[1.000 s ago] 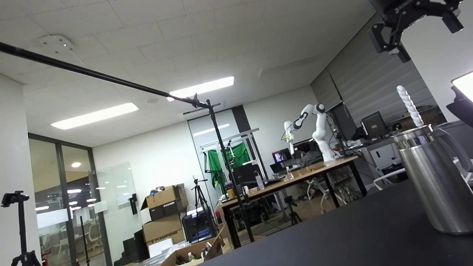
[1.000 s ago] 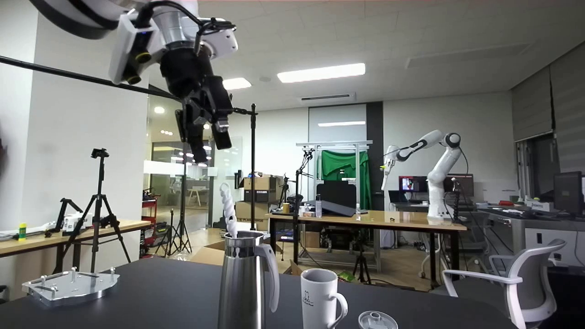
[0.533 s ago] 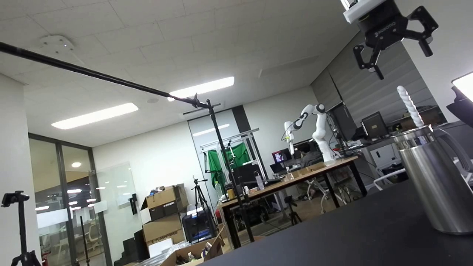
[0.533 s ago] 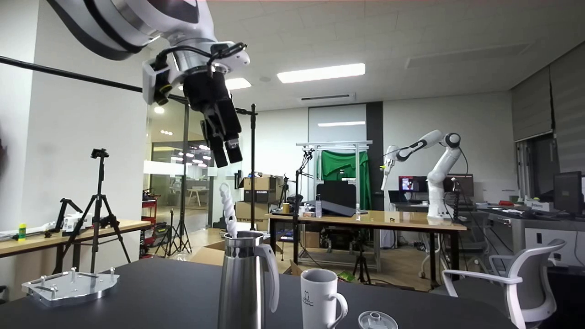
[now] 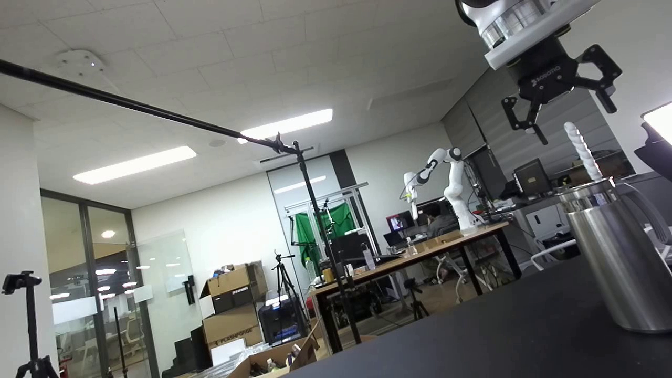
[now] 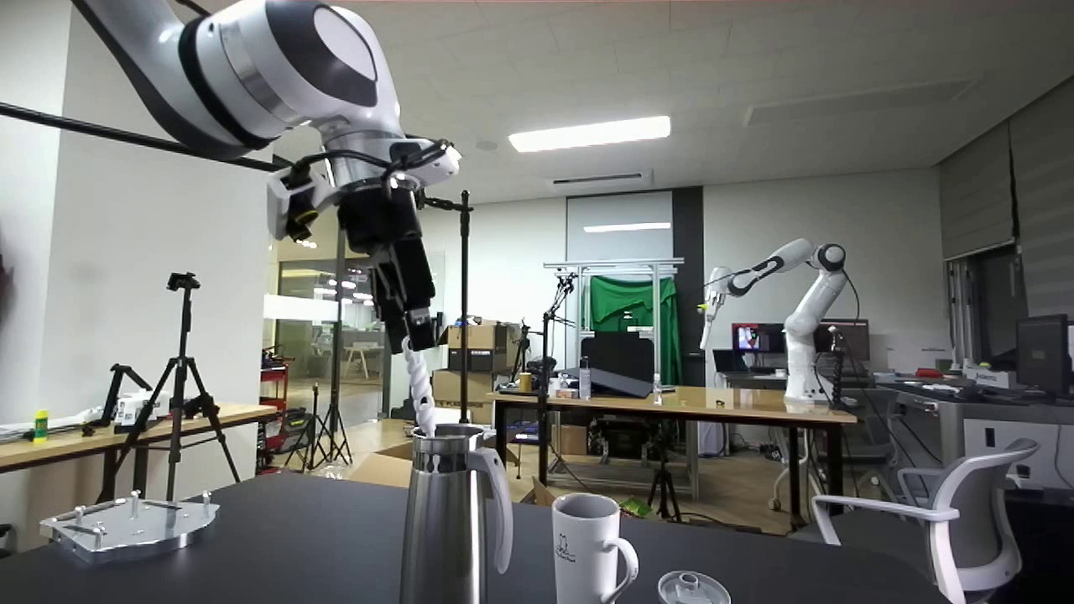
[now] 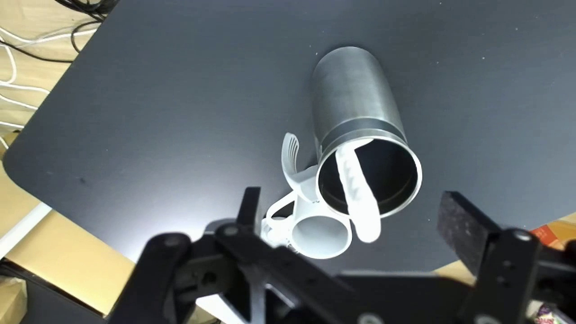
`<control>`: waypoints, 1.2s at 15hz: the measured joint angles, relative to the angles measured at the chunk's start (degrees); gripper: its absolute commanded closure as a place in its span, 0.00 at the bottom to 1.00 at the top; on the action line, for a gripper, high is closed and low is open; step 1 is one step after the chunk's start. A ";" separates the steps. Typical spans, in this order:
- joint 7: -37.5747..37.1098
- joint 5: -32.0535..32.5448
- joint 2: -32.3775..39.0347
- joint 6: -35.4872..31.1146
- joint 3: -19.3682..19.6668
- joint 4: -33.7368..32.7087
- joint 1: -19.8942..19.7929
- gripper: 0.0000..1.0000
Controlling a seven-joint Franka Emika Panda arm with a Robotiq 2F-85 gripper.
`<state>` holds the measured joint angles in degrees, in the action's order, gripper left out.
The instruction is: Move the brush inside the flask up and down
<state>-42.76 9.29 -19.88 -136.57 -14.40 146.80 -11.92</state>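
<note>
The brush's white twisted handle (image 5: 583, 152) rises at a slight tilt out of the flask; its lower end is hidden inside. It also shows in an exterior view (image 6: 420, 390) and the wrist view (image 7: 360, 198). The flask (image 6: 443, 528) is a tall silver metal cylinder with a pale side handle, standing upright on the black table; the wrist view (image 7: 355, 90) looks partly into its dark mouth. My gripper (image 5: 577, 124) is open and empty, pointing down over the flask. In the wrist view its fingers (image 7: 348, 207) stand wide apart on either side of the handle's top, without visible contact.
A white mug (image 6: 585, 549) stands close beside the flask on the handle side. A clear lid (image 6: 692, 587) lies next to the mug. A metal plate with posts (image 6: 130, 528) lies on the black table (image 6: 294, 537). A grey chair (image 6: 973, 520) stands beyond the table.
My open gripper has come down and across toward the brush, from well above it to the height of the handle's top. The brush, flask and mug have not moved.
</note>
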 measured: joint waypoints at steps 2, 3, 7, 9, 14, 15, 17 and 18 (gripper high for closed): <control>-0.19 0.56 2.17 0.00 0.56 -0.65 0.04 0.26; -0.37 0.99 3.18 -0.04 0.90 -1.00 0.09 0.32; -1.21 2.35 5.99 -0.30 2.20 -2.14 0.98 0.62; -1.29 2.56 6.62 -0.33 2.77 -2.37 1.89 0.74; -1.12 2.40 6.53 -0.32 4.49 -2.93 4.15 1.00; -0.92 2.09 6.08 -0.29 4.89 -3.03 4.53 0.96; 0.03 1.40 4.52 0.07 5.83 -3.12 5.29 0.96; 0.97 0.66 3.40 0.54 6.24 -3.15 5.62 0.96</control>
<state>-41.79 9.95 -16.48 -136.03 -8.16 143.65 -6.30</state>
